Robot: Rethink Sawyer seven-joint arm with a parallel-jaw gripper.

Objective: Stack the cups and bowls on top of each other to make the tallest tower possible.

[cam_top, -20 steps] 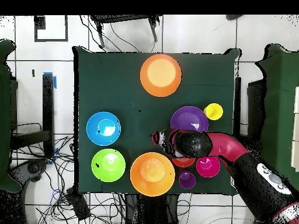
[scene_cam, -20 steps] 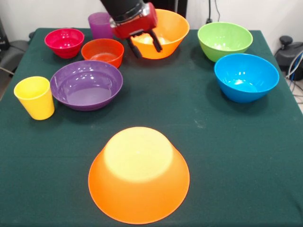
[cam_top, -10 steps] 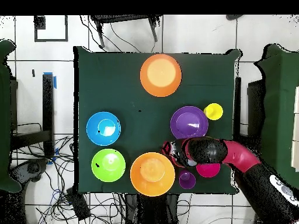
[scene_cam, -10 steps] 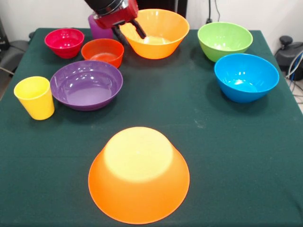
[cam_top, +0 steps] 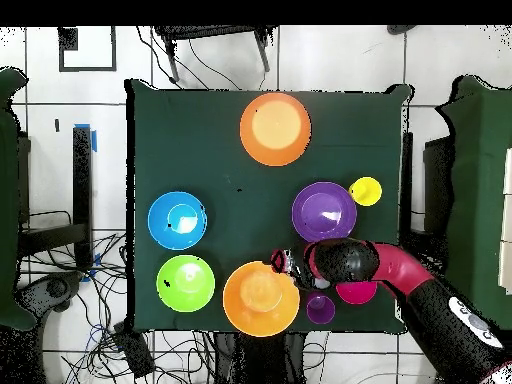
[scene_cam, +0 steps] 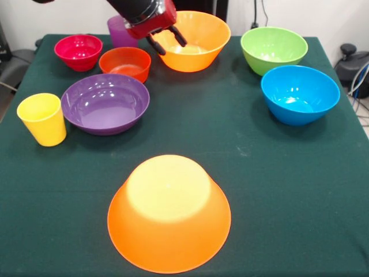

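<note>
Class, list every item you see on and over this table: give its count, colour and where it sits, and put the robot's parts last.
Large bowls: two, orange; one upside down at near edge, one upright at far side.
Wide shallow bowl: one, purple; left centre.
Medium bowls: two; green far right, blue in front of it.
Small bowls: two; pink-red far left, orange-red beside it.
Cups: two; yellow left edge, purple far side, partly hidden.
Table: one, dark green cloth.
Gripper: one, red and black, open, empty, over upright orange bowl's rim.
</note>
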